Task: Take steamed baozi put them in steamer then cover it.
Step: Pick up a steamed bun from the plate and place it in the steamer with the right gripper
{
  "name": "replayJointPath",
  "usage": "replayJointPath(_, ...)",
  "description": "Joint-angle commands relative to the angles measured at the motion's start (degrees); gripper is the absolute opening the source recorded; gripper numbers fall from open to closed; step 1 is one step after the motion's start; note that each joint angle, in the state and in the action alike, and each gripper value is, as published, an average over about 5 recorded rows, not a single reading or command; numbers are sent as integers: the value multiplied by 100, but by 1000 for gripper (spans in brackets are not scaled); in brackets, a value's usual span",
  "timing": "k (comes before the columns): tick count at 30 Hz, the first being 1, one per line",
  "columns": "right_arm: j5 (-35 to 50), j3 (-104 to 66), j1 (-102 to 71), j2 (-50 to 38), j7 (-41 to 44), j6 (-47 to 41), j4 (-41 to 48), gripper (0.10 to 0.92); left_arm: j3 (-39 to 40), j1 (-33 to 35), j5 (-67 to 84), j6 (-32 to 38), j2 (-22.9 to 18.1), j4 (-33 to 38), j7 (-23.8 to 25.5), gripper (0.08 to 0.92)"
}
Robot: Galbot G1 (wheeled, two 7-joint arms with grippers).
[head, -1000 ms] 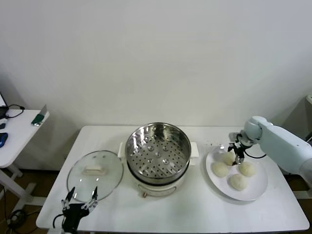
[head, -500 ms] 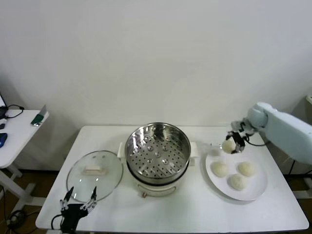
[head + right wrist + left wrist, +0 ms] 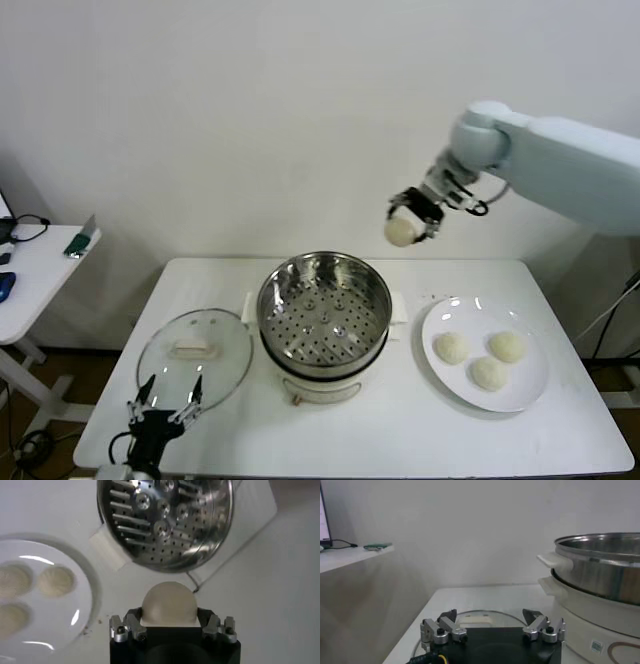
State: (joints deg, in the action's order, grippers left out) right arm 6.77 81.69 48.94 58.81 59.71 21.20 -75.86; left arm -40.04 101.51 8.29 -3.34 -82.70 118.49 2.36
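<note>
My right gripper (image 3: 404, 222) is shut on one cream-white baozi (image 3: 400, 231) and holds it high in the air, above and just right of the steamer (image 3: 325, 315). In the right wrist view the baozi (image 3: 169, 605) sits between the jaws, with the empty perforated steel basket (image 3: 165, 520) below. Three baozi (image 3: 452, 347) lie on the white plate (image 3: 520, 395) at the right. The glass cover (image 3: 195, 355) with its cream handle lies flat on the table left of the steamer. My left gripper (image 3: 165, 410) is open and empty at the table's front left, just before the cover (image 3: 475, 620).
The white table (image 3: 400, 430) carries everything. A side table (image 3: 35, 270) with a green item and cables stands at the far left. A white wall is behind.
My right gripper has lifted one baozi off the plate and carried it up and to the left, toward the steamer. Three baozi stay on the plate. The left arm has barely moved.
</note>
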Motion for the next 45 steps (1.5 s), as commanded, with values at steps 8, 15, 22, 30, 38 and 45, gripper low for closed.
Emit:
replayJointPath(8,-1135,292,-681,1343,-438,850,-52,721,-41,-19,-117,-50,-123,37,-11,823)
replayJointPath(15,-1943,112,-1576,1493,-510,946,681,721,-51,56,-160,-6,-143,10,-19,823)
replayJointPath(22,-2377,-162,-2079,1660,-718,1135,1494,721,-47,14,-245,10,-185,-23,-23,823)
replayJointPath(30,-2537,-316,-2255,1947,-855,1292,2087,723,-54,-15,-249,18,-188,-28,-34,823)
replayJointPath(38,-2172,-294,-2202,2094,-1048,1425,2241,818,-42,-34,-245,2,-203,6,-39,823)
replayJointPath(45,-870,32,-1244,1803,-848,1425,1607,823,-6,10,-288,-32,-214,86,-30,823)
